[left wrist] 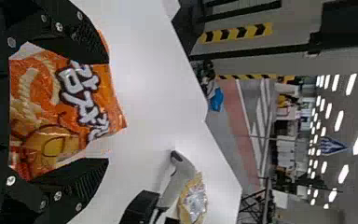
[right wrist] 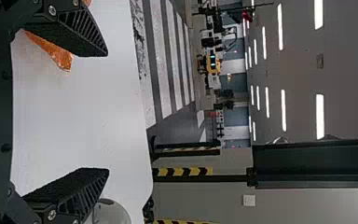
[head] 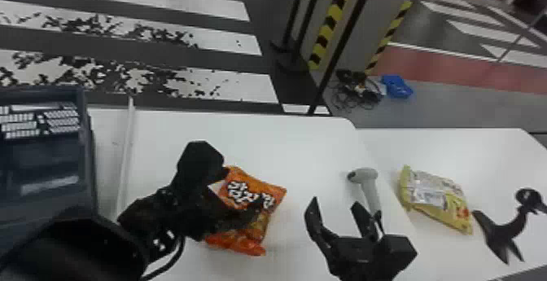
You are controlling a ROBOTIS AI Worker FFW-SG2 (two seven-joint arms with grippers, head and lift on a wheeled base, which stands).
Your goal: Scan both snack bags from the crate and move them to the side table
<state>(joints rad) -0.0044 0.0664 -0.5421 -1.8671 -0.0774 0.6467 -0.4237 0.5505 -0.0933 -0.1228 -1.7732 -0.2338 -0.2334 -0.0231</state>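
A broad white worktop (head: 313, 154) lies bare from twelve to two o'clock of the orange snack bag, between bag and far edge, its far right corner rounded; a side worktop (head: 447, 143) adjoins at three o'clock, bare beyond the yellow bag. The dark blue crate (head: 90, 154) stands between nine and ten o'clock of the orange bag, cut off by the head view's left border, its contents hard to make out. The left hand (head: 203, 194), reaching over the orange snack bag (head: 272, 190), is unclenched, its fingers wide apart around part of the bag; it hides the bag's near-left portion, and whether a finger touches cannot be told. At three o'clock of that bag, the right hand (head: 333, 205) is released and empty, with clear worktop between the two. The yellow snack bag (head: 441, 207) rests on the side worktop near its inner edge, a black stand (head: 502, 229) close by at four o'clock. Just beyond the right hand, at one o'clock, a grey scanner (head: 364, 174) lies near the first worktop's right edge, the end of its handle partly hidden behind a finger.
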